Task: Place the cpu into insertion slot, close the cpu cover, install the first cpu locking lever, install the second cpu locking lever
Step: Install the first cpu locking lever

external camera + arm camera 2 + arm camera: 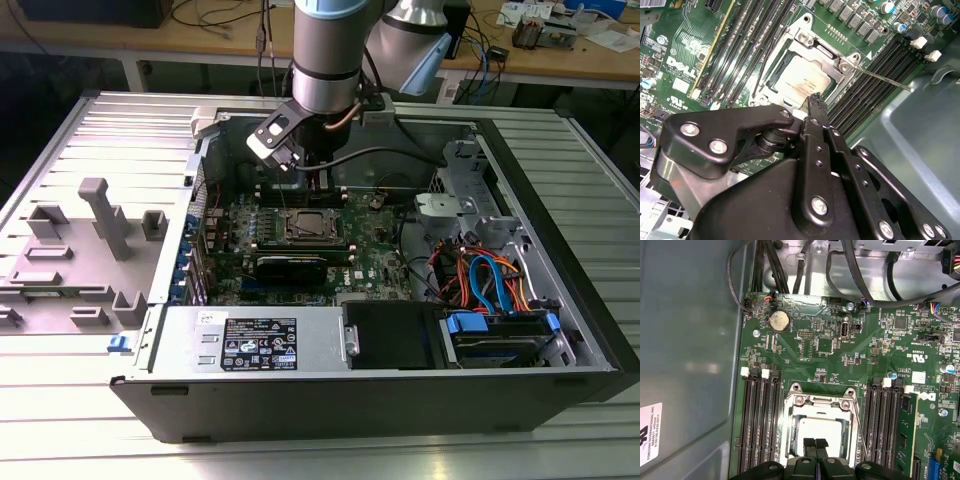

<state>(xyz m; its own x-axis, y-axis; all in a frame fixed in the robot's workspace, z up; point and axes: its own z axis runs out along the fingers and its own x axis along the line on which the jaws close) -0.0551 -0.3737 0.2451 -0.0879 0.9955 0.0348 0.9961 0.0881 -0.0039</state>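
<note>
The cpu (801, 82) lies flat in the insertion slot (308, 226) on the green board, its silver top (819, 432) showing through the window of the cpu cover (815, 407). The cover (812, 42) lies down over the chip. A thin metal locking lever (882, 78) sticks out free over the memory slots beside the socket, and it also shows in the first wrist view as a slanted rod (859, 435). My gripper (815, 443) hangs just above the socket's edge, black fingers (815, 107) pressed together with nothing between them. In the exterior view the gripper (320, 186) sits at the socket's far side.
Black memory slots (760, 425) flank the socket on both sides. A long black card (292, 266) lies in front of the socket. A drive cage with blue and orange cables (490, 285) fills the exterior view's right. The grey case wall (690, 355) stands close by. A grey fixture (90, 240) sits outside the case.
</note>
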